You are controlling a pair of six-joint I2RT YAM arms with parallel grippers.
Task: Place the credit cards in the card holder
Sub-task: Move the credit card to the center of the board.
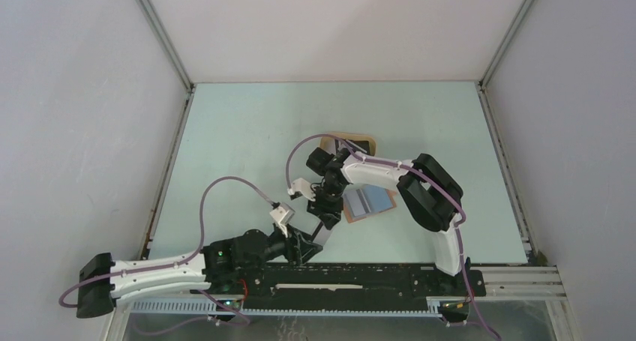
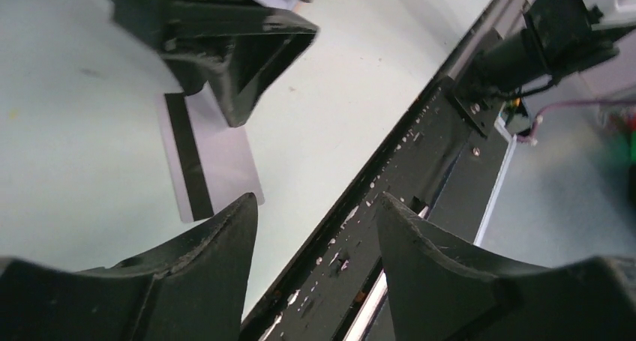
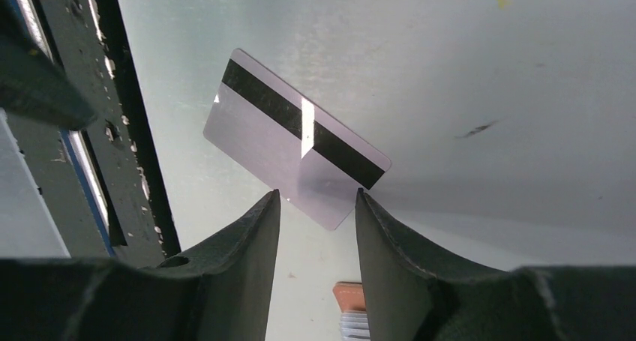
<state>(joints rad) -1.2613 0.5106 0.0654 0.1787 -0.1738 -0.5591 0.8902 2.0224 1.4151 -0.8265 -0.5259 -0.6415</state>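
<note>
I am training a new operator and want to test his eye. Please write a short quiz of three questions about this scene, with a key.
1. Multiple choice: in which wrist view does a corner of the striped card show between that arm's own fingers? A. left wrist B. right wrist C. both
2. Fill in: the card holder lies ___ (open or shut).
3. True or false: the striped card is already inside the card holder.

Key:
1. B, between the fingers of the open right pincer.
2. Open, its light blue pockets showing.
3. False, it lies flat on the table.
</note>
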